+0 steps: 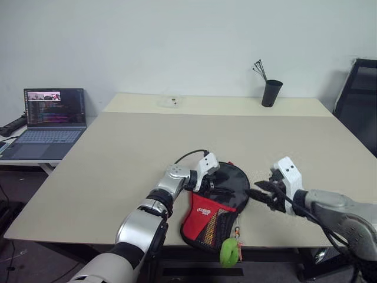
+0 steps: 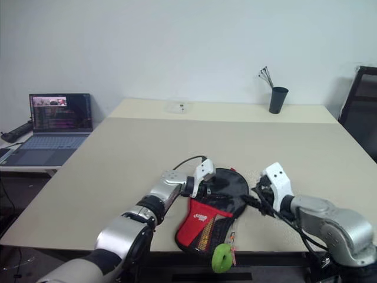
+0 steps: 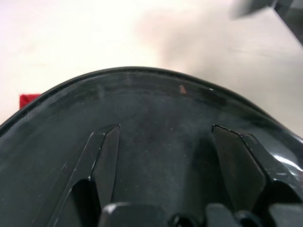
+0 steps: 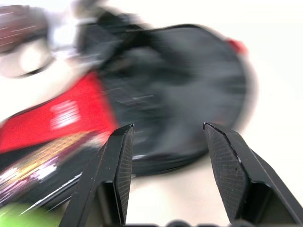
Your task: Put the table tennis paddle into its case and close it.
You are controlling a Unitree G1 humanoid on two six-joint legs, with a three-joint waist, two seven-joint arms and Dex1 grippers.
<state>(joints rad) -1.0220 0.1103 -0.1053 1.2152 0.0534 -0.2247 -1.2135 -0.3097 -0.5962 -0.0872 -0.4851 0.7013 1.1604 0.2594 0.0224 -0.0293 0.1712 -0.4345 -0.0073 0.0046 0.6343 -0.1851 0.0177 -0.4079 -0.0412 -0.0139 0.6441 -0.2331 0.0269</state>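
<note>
Case [image 1: 213, 209] lies at tabletop [image 1: 118, 159] near edge, about 6 o'clock, green ball charm [image 1: 230, 252] hanging over the rim. Left gripper [image 1: 207, 181] jaws spread, resting on case's black round part. Right gripper [image 1: 262, 194] jaws open, empty, just beside case at 3 o'clock.

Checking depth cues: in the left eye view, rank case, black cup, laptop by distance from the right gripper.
1. Case: just beside the right gripper, toward the left arm.
2. Black cup: far edge of the table, straight beyond.
3. Laptop: off the table's left side, farthest.
</note>
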